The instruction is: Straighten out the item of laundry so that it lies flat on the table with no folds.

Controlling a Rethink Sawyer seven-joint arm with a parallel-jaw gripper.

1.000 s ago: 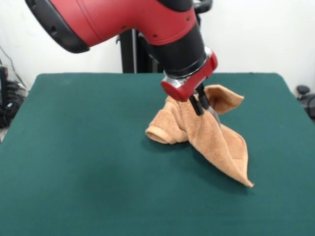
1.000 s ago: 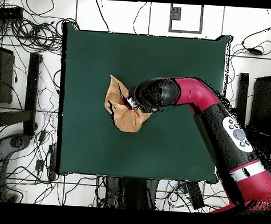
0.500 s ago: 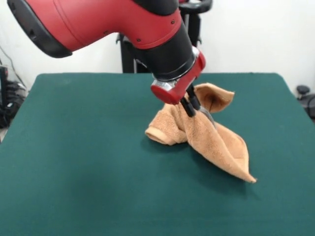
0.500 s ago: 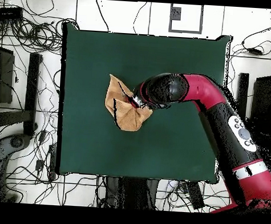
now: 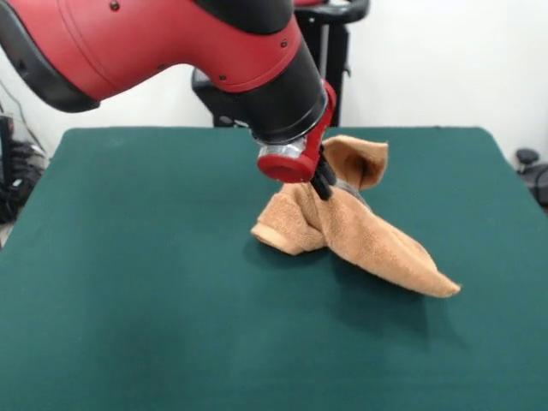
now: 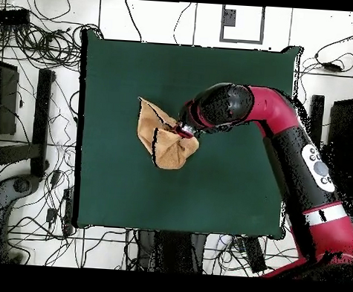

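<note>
While the red and black arm (image 5: 171,51) reaches down over the middle of the counter (image 5: 128,282), the orange-tan hand towel (image 5: 360,244) is held up in a bunched peak by the gripper (image 5: 324,181). The dark fingers (image 5: 323,178) are seen pressed together on a raised fold of the towel, with cloth pinched between them just under the red wrist ring (image 5: 291,163).

In the front view, a loose flap of the towel (image 5: 355,158) is stood up just beside the fingers, on their right, curled over at its top. Below and to the left of the fingers, a rolled, rounded end of the cloth (image 5: 272,233) is rested on the green felt. From the fingers down and to the right, a long tapering fold is draped to a pointed corner (image 5: 447,291) that is held out above the counter, well apart from the fingers. A dark shadow is cast on the felt beneath that fold.

In the overhead view, the towel (image 6: 161,136) is shown as a crumpled, roughly triangular heap left of the counter's centre (image 6: 229,192), with the gripper (image 6: 185,130) set at its right side and the arm (image 6: 284,136) stretched across from the lower right. Woven bands and a tag cannot be made out. Cables and equipment (image 6: 37,39) are scattered on the floor around the counter.
</note>
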